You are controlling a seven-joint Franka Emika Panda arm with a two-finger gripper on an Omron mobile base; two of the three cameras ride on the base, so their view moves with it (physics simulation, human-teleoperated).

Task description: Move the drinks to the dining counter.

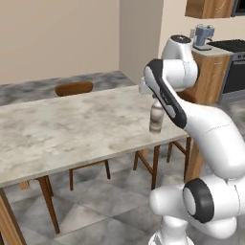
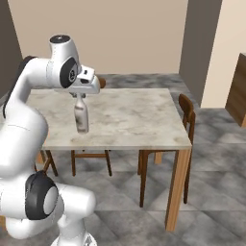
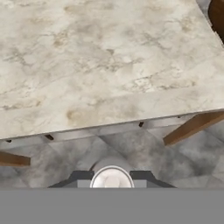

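No lettering, brand, number or sign is showing legibly anywhere in these views. The slim bottle [image 2: 81,117] is showing only a plain whitish and brownish surface, with no label that can be made out.
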